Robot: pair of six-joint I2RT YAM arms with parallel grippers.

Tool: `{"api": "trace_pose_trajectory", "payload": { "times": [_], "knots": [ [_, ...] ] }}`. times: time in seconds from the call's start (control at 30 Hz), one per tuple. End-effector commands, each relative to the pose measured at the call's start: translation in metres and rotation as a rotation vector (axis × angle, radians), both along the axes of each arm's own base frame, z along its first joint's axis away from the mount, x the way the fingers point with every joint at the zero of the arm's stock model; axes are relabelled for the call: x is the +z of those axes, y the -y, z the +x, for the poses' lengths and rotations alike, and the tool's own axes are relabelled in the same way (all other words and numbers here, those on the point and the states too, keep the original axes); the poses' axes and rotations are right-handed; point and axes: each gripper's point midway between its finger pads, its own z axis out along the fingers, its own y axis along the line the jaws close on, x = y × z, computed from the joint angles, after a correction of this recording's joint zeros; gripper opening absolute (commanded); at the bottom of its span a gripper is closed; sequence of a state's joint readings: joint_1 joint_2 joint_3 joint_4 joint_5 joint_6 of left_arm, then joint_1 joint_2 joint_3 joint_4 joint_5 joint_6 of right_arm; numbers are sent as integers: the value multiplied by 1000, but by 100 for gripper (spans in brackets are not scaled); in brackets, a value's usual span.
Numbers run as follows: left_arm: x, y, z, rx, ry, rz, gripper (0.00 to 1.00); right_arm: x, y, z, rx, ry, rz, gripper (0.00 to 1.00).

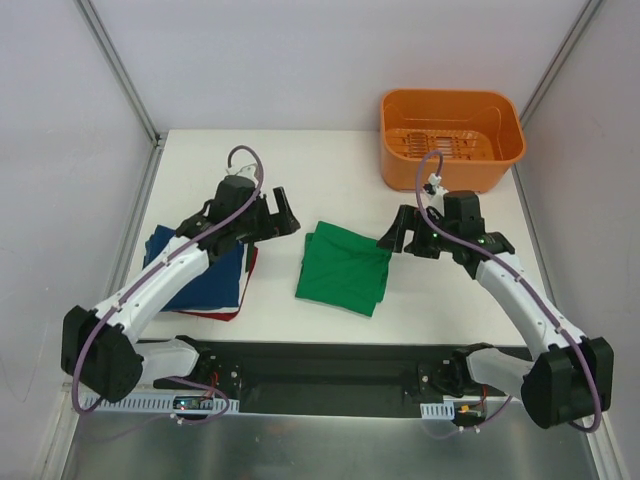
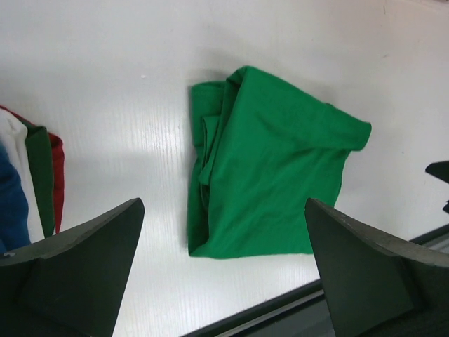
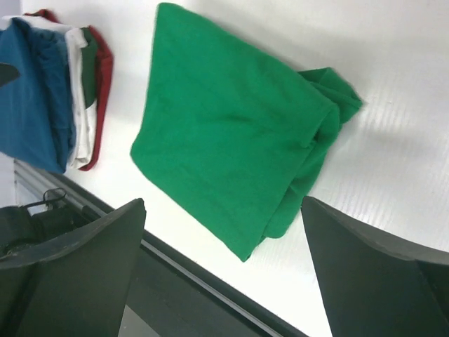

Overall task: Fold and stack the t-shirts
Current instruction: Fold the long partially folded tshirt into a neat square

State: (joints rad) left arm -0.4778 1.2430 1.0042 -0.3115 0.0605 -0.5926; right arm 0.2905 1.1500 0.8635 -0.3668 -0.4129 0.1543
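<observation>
Green t-shirt [image 1: 343,268] lies folded into a rough square at the middle of the table [image 1: 300,165], closer to its near edge. It is apart from the pile [image 1: 232,303] by the left edge, where the navy t-shirt [image 1: 208,278] sits on top. The left gripper [image 1: 288,212] and right gripper [image 1: 393,232] hover on either side of it, fingers spread wide, holding nothing.

The fold looks loose, with its far side bunched. A pinch that takes only the top layer would likely let it fall open on the way to the pile. The left arm [image 1: 160,282] hangs over the pile and could drag the navy t-shirt askew.

The wrist views show a red t-shirt [image 3: 104,70] edge, a white layer [image 3: 78,105] and a dark green layer [image 3: 89,60] under the navy. Only the top view shows the orange basket [image 1: 450,140] at the far right corner.
</observation>
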Motion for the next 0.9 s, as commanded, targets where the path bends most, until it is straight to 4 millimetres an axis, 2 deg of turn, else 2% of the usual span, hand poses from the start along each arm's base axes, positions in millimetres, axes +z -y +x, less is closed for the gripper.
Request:
{"api": "trace_pose_trajectory", "payload": {
  "times": [0.0,0.07,0.17,0.2,0.27,0.3,0.37,0.4,0.47,0.6,0.67,0.7,0.87],
  "knots": [
    [-2,7,-24,-62,-31,-67,99,15,-18,-8,98,68,90,97],
    [-3,19,-31,-127,-48,-110,99,24,-34,-8,150,85,169,97],
    [-15,35,-41,-208,-95,-151,99,25,-53,-3,202,77,200,97],
    [-19,42,-39,-225,-92,-161,99,17,-58,0,213,52,194,97],
    [-30,53,-45,-264,-106,-163,99,19,-70,6,241,52,199,97],
    [-35,59,-43,-280,-105,-165,99,6,-74,9,244,8,191,97],
    [-42,70,-47,-318,-114,-162,99,4,-80,18,253,-2,205,97],
    [-51,74,-47,-329,-135,-154,99,-8,-83,21,248,-41,201,97],
    [-57,81,-45,-346,-138,-150,99,-16,-84,31,231,-53,184,97],
    [-90,82,-40,-339,-216,-100,99,-48,-85,52,194,-115,131,97],
    [-104,84,-40,-349,-258,-90,99,-59,-84,57,183,-145,117,97],
    [-110,85,-42,-354,-278,-88,99,-71,-84,59,177,-177,105,97],
    [-134,87,-49,-351,-370,-86,99,-91,-74,68,144,-203,21,97]
  ]
}}
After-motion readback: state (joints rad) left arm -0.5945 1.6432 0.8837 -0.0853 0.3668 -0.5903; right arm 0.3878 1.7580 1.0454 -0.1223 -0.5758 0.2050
